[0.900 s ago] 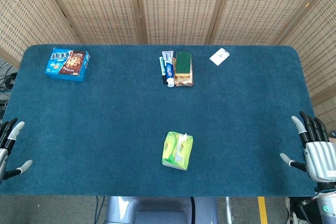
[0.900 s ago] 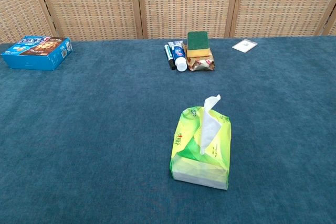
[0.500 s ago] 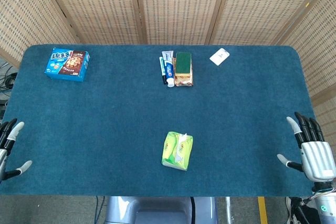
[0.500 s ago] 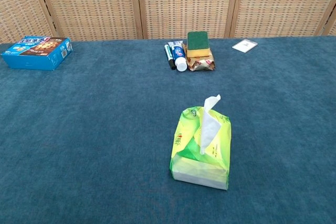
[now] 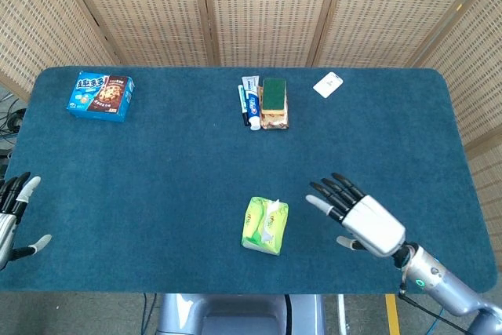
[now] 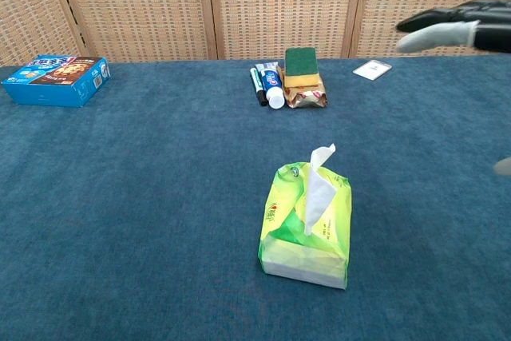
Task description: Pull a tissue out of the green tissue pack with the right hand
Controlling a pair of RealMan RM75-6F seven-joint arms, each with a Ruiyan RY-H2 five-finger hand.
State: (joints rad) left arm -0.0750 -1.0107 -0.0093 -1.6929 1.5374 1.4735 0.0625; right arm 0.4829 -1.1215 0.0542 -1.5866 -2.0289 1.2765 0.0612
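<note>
The green tissue pack [image 5: 265, 225] [image 6: 307, 224] lies on the blue table near the front middle, with a white tissue [image 6: 319, 185] sticking up out of its top slot. My right hand [image 5: 357, 216] [image 6: 459, 28] hovers above the table just right of the pack, fingers spread toward it and holding nothing. It does not touch the pack or the tissue. My left hand [image 5: 14, 213] stays at the table's front left edge, fingers apart and empty.
A blue cookie box [image 5: 100, 95] lies at the back left. A toothpaste tube [image 5: 250, 102], a green-and-yellow sponge [image 5: 274, 95] on a packet, and a small white card [image 5: 328, 84] sit at the back middle. Wicker screens close off the far side.
My right hand has swung in from the table's right edge to a spot just right of the tissue pack. The left hand has barely shifted.
</note>
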